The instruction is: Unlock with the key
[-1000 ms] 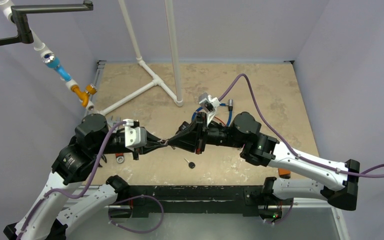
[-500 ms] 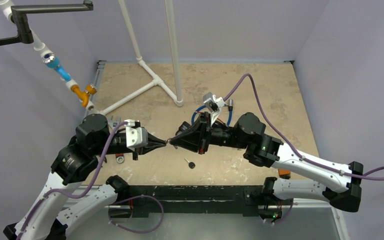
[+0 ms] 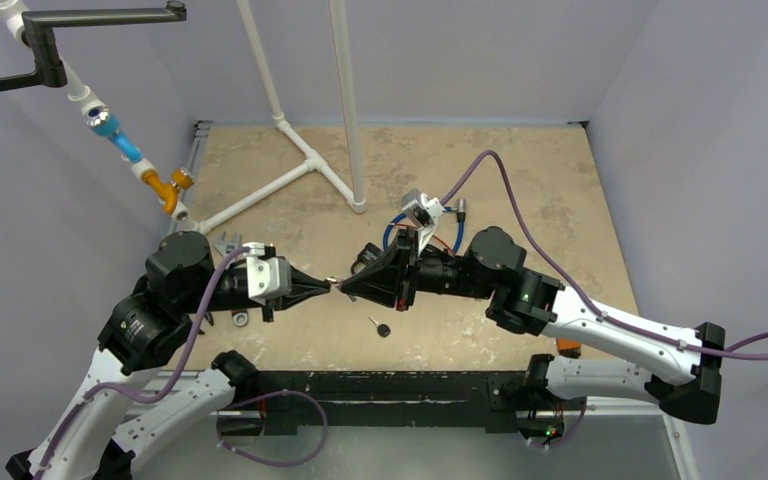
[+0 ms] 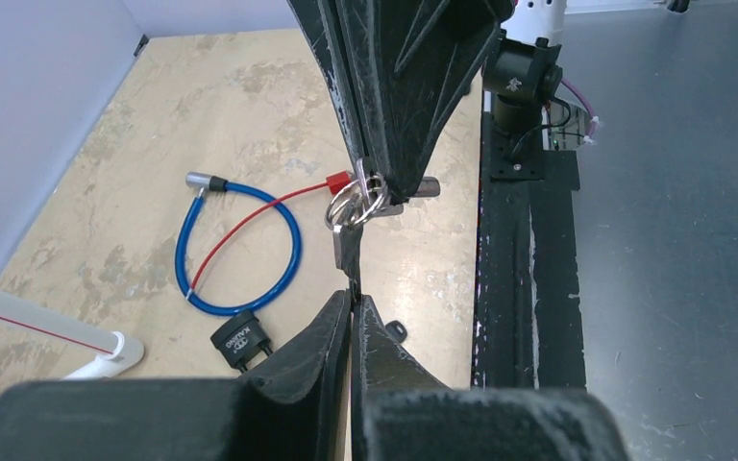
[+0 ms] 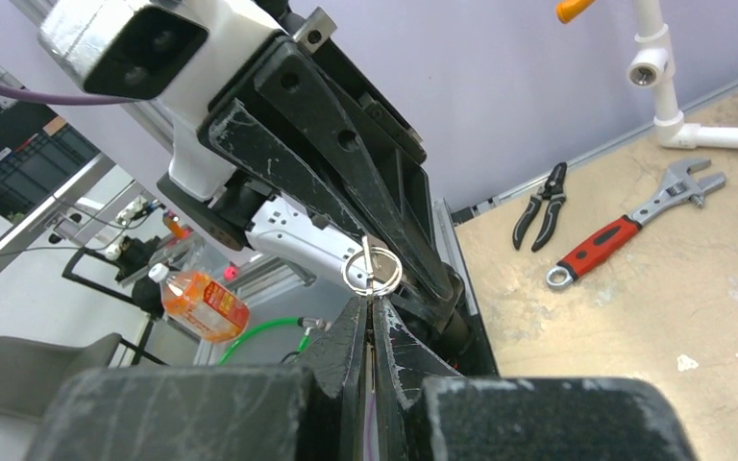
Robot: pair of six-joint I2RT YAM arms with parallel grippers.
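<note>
Left gripper (image 4: 351, 309) is clenching the blade of the key (image 4: 349, 257) in mid-air, tip to tip with the right gripper (image 5: 369, 305), which is clenching another key on the same ring (image 5: 373, 270). Below, a blue cable lock (image 4: 240, 338) is lying on the table (image 3: 520, 170), its black body bearing white lettering too small to read. A third, black-headed key (image 3: 381, 326) is lying apart from it, nearer the arm bases.
</note>
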